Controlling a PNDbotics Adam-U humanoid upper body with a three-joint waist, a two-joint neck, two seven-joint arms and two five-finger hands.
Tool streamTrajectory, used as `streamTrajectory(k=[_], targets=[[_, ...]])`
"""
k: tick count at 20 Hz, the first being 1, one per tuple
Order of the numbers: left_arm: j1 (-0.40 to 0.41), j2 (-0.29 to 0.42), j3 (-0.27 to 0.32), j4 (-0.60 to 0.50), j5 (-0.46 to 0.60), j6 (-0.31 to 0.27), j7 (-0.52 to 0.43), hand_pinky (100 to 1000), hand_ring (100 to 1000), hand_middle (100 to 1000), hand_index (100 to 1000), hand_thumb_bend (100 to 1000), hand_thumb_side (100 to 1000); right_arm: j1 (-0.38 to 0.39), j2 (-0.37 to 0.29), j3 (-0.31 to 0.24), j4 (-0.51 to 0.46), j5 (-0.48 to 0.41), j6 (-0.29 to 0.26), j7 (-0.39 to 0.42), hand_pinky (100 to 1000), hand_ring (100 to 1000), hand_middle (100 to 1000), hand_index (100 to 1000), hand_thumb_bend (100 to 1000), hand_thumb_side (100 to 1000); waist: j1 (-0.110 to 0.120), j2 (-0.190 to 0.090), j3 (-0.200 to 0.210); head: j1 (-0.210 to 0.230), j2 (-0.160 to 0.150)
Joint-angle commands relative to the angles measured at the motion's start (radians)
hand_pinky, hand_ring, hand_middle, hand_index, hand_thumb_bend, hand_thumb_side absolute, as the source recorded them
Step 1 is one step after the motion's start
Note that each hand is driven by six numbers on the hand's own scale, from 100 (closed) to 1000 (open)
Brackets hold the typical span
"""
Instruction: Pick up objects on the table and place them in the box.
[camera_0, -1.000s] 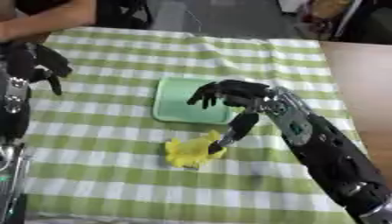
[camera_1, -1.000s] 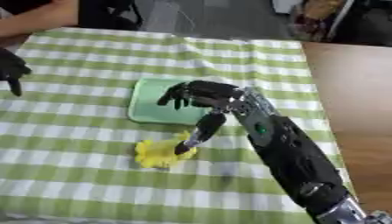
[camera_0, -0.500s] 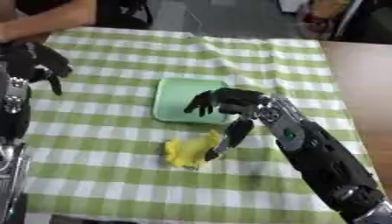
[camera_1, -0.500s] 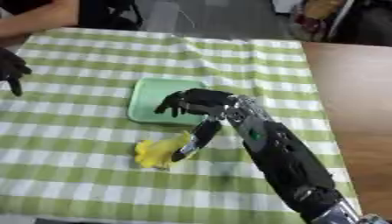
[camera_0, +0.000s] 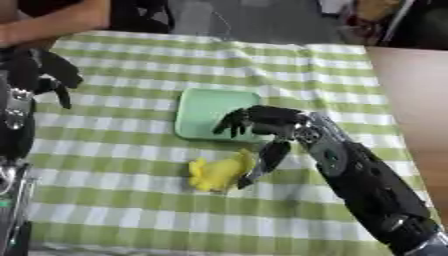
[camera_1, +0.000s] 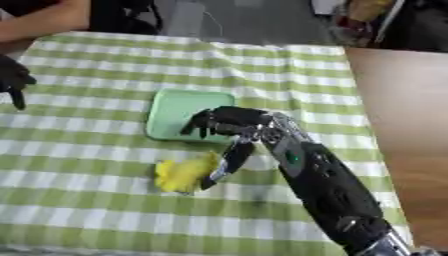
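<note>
Yellow and lumpy, the object we are after lies on the green-and-white checked cloth that covers the worktop, just in front of the near edge of the box, a shallow mint-green tray with rounded corners. We cannot make out what the yellow object is beyond its colour and crumpled shape.

Our right robot hand reaches in from the lower right and hovers over the near right corner of the box. Its fingers are curled over the tray's edge, while the thumb stretches down and toward us, with its tip at the right side of the yellow object. Whether the thumb actually touches it we cannot tell. The hand grasps nothing; nothing is pinched between thumb and fingers.

Our left robot hand shows at the left edge of the left eye view, well apart from the box and the yellow object, with its fingers hanging loosely bent and holding nothing.

At the far left corner a person's bare arm rests along the edge of the cloth.
</note>
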Motion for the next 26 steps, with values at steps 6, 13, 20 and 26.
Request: streamTrajectory(k=[6, 13, 20, 26], targets=[[-0.021, 0.006, -0.002, -0.015, 0.004, -0.003, -0.006, 237, 479, 499, 434, 599, 998, -0.017, 0.027, -0.005, 0.046, 0.056, -0.022, -0.012, 626, 673, 785, 894, 784, 501, 0.007, -0.007, 0.004, -0.009, -0.001], [-0.023, 0.005, -0.003, -0.015, 0.005, -0.003, -0.007, 238, 479, 499, 434, 598, 998, -0.024, 0.043, -0.001, 0.076, 0.079, -0.041, -0.02, 625, 673, 784, 893, 788, 498, 0.007, -0.007, 0.006, -0.008, -0.001], [-0.023, 0.006, -0.003, -0.015, 0.005, -0.003, -0.008, 238, 479, 499, 434, 598, 998, -0.027, 0.05, 0.006, 0.074, 0.088, -0.058, -0.036, 460, 563, 677, 840, 773, 488, 0.006, -0.008, 0.006, -0.007, -0.001], [-0.022, 0.007, -0.003, -0.015, 0.005, -0.003, -0.008, 238, 479, 499, 434, 597, 998, -0.032, 0.043, 0.028, 0.029, 0.11, -0.077, -0.05, 415, 558, 657, 821, 734, 515, 0.006, -0.01, 0.006, -0.007, -0.001]])
